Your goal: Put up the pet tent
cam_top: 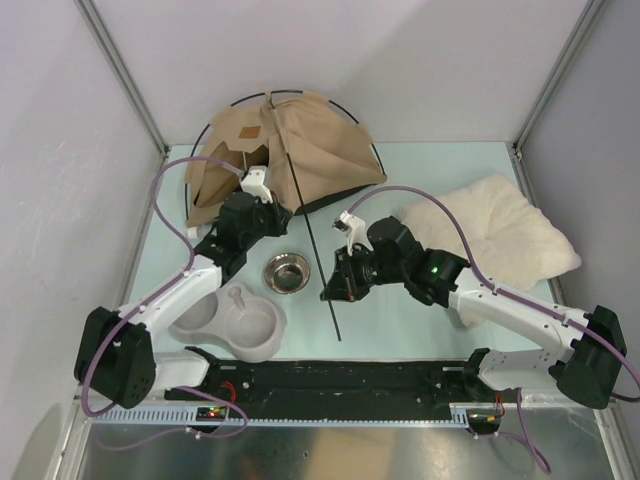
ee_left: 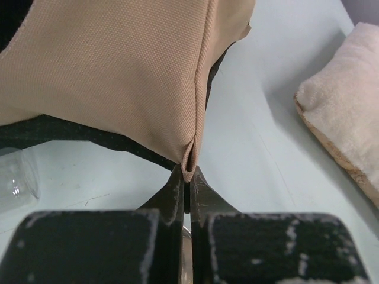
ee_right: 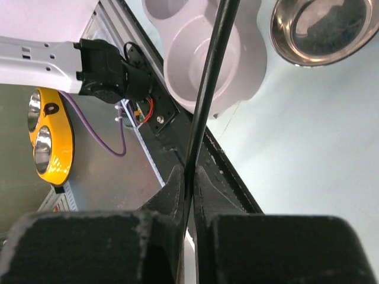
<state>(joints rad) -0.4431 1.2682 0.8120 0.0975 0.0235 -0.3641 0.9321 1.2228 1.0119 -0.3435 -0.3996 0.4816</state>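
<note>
**A:** From above, what is the room like?

**B:** A pale green table is boxed in by plain grey-white walls, with metal posts at the corners. The pet tent sits slumped at the far edge, thin black hoops arching behind it. A cream pillow lies to its right. A steel bowl and a grey bowl holder are nearer the arms.

**A:** Any writing?

**B:** Only a small brown label patch on the tan fabric (too small to read).

**A:** And the left wrist view?

**B:** The left gripper has its fingers pressed together on a corner seam of the tent. Black lining shows under the tan cloth, low over the table.

**A:** The right wrist?

**B:** The right gripper is clamped on a thin black pole. In that view the pole crosses in front of the bowl holder. A yellow device lies beyond the table's near edge, and I can read no lettering on it
</note>
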